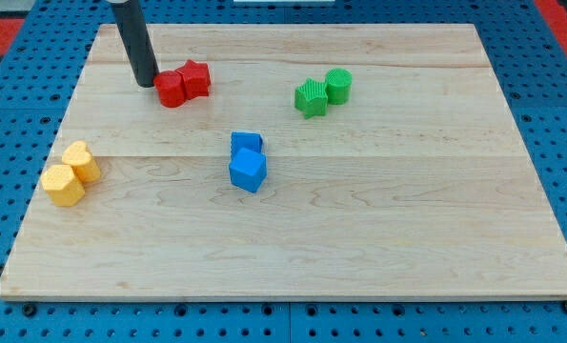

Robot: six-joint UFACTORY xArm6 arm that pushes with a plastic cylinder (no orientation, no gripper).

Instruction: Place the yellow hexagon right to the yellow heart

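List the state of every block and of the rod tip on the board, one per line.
my tip: down at the board, just to the view's left of the red pair.
red blocks: two, touching.
green blocks: two, touching, upper right.
blue blocks: two, touching, mid-board.
yellow hexagon: touching the yellow heart, at its lower left.
yellow heart: near the view's left edge.
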